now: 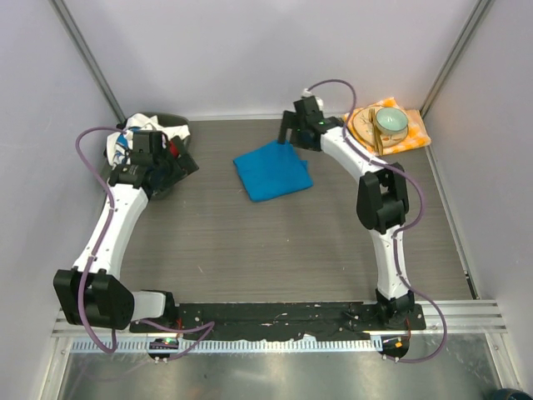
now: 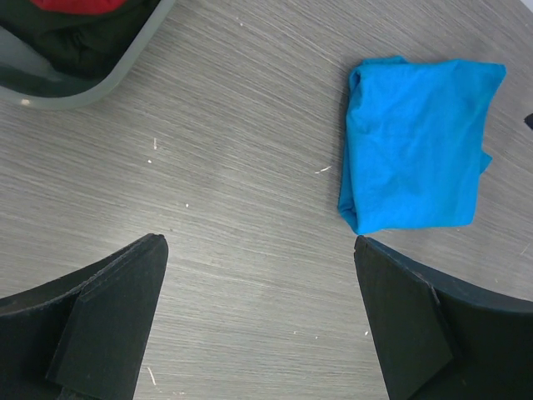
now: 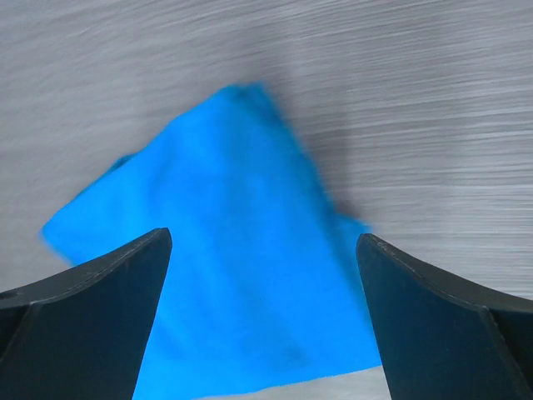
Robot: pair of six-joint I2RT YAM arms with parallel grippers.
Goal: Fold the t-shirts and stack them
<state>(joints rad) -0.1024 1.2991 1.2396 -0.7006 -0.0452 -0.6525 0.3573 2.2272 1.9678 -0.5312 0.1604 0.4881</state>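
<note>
I'm holding both grippers wide apart, nothing in either. My right gripper [image 3: 262, 237] is hanging just over the blue t-shirt [image 1: 272, 170], which is lying folded in the middle of the table [image 1: 250, 250]. My left gripper [image 2: 258, 250] is hovering beside the bin [image 2: 117, 73], where the white t-shirt [image 1: 123, 143] is sitting bunched, partly hidden behind my arm.

Here's what I'm worrying about:
- **Blue shirt:** pinching only its top layer would peel the fold open.
- **Bin:** reaching in could drag the red cloth [image 2: 79, 5] and dark cloth [image 2: 67, 42] out with the white shirt.
- **Right forearm:** it's sitting close to the cup [image 1: 391, 122] on the checked napkin [image 1: 419, 140], so a wide swing could knock it.
- **Right wrist view:** it's smearing, so I'm judging the shirt's edge poorly.
</note>
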